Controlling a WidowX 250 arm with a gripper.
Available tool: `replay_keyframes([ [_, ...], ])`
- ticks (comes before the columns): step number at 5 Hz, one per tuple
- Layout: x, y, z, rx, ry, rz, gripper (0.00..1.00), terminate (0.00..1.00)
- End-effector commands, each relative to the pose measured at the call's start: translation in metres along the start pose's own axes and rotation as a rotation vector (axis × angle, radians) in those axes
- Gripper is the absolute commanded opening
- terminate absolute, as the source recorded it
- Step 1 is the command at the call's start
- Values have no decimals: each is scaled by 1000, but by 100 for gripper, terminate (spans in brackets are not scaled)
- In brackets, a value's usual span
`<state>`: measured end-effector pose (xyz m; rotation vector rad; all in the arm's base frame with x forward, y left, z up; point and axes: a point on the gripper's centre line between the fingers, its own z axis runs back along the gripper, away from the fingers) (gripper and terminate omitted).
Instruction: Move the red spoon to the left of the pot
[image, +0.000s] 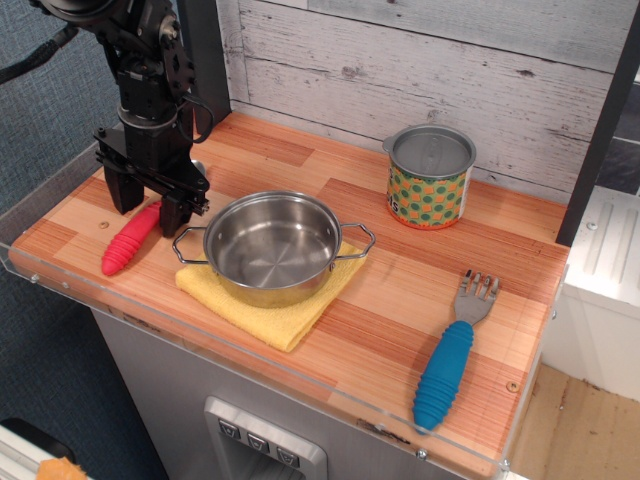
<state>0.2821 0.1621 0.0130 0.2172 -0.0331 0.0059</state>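
Observation:
The red spoon (128, 240) lies on the wooden counter left of the pot (272, 247); its ribbed red handle points toward the front left edge. Its metal bowl is mostly hidden behind the gripper. My gripper (149, 207) stands low over the spoon's upper end. Its two black fingers (122, 192) are spread apart, one on each side of the handle, and do not clamp it. The shallow steel pot sits on a yellow cloth, its left wire handle close to my right finger.
A yellow cloth (268, 305) lies under the pot. A green-and-orange dotted tin can (430, 180) stands at the back right. A blue-handled fork (447, 368) lies at the front right. A clear plastic rim (60, 285) edges the counter.

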Motion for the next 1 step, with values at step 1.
replay_keyframes([
  [1, -9, 16, 39, 37, -50, 32, 100, 100],
])
